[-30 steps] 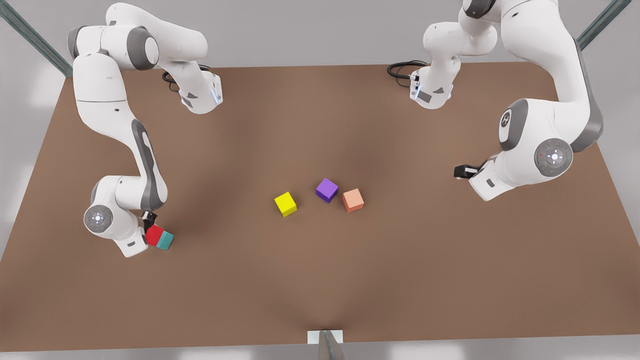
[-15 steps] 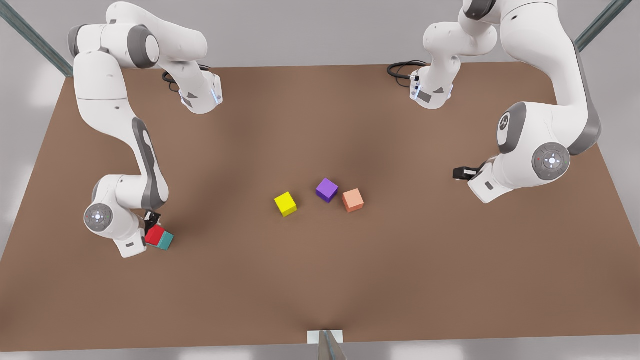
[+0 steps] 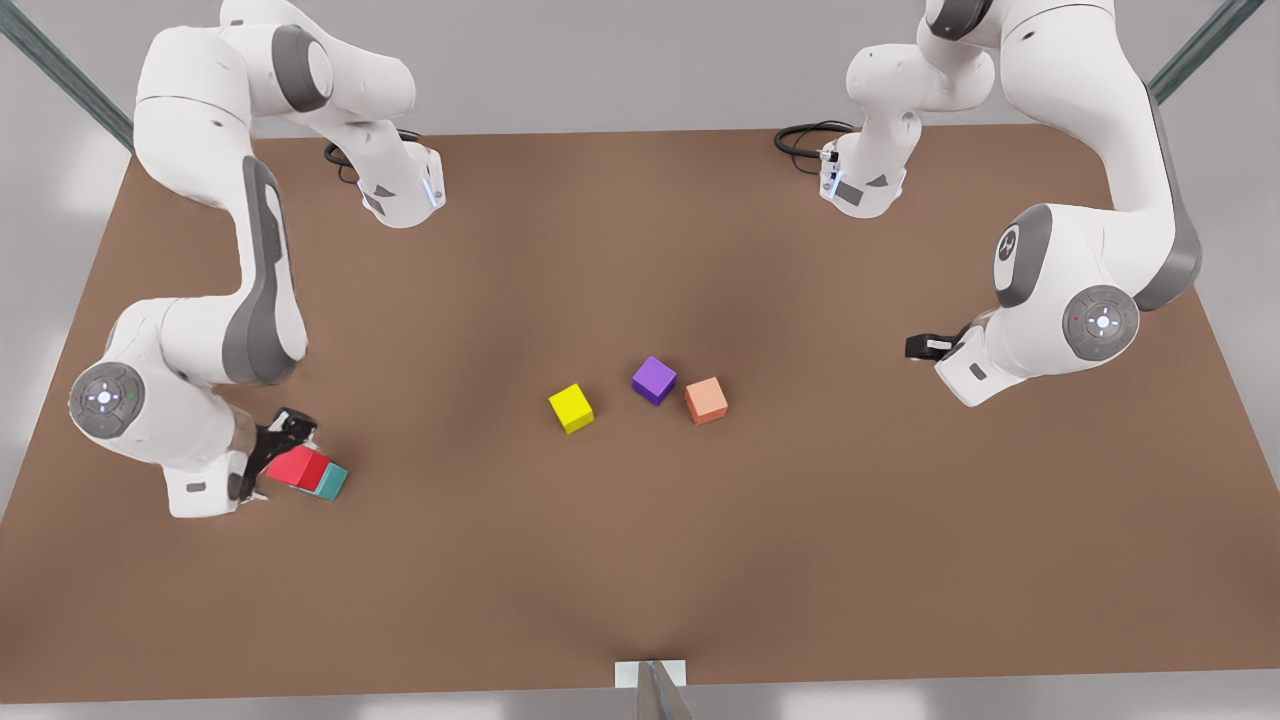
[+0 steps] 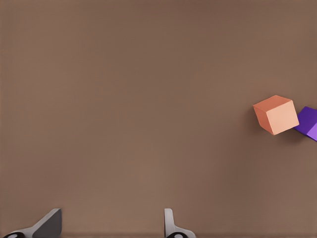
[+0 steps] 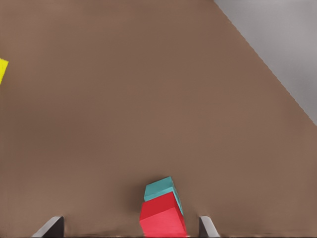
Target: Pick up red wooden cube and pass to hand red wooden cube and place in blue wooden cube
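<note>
The red wooden cube (image 3: 298, 467) sits on top of the blue wooden cube (image 3: 331, 481), a little off-centre so that a strip of teal shows past its far edge, and both lie right in front of the right claw (image 3: 277, 455). That claw hangs with its fingers spread wide, one on each side of the red cube and clear of it, gripping nothing; in the right wrist view the red cube (image 5: 163, 218) rests between the two fingertips (image 5: 49, 227) with the blue one (image 5: 159, 189) just beyond. From the stack's look, the placing step seems done or nearly done. The risk now lies in the pull-away: a finger dragging sideways across the red cube could shove it off its teal base, and the offset seating leaves little margin before it tips onto the worktop (image 3: 640, 560). Well away from this claw, at the worktop's middle, stand a yellow cube (image 3: 571, 408), a purple cube (image 3: 654, 380) and a salmon-orange cube (image 3: 706, 400), close together but apart from each other. The left claw (image 3: 925, 345) waits at the far side, its fingers (image 4: 171, 225) parted over bare worktop, with the salmon-orange cube (image 4: 276, 114) and the purple one (image 4: 308, 122) ahead of it. The count: five cubes, one of each colour, two arms, two claws.
</note>
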Robot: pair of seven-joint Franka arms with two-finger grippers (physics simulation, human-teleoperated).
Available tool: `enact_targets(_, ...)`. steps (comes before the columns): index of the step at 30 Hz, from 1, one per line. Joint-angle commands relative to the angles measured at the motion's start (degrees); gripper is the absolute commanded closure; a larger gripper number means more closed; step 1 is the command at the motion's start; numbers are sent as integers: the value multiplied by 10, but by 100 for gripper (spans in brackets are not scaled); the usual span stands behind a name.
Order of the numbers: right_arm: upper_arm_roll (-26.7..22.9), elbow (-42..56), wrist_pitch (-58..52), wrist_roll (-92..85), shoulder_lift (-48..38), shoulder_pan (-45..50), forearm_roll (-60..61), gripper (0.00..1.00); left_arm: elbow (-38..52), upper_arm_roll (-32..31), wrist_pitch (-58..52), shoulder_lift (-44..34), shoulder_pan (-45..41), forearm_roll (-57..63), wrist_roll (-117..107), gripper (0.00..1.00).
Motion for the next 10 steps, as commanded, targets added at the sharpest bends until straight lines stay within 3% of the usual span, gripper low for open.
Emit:
enact_targets(1,-3,25,-221,447,-44,-9,0,0,0,0,-1,-1,0,0,-3,0)
enact_targets(4,-7,-116,-155,446,-172,-23,2,0,0,0,-2,-1,0,1,-4,0)
enact_targets(10,-7,-117,-166,463,-177,-23,0,0,0,0,-3,-2,-1,0,-3,0)
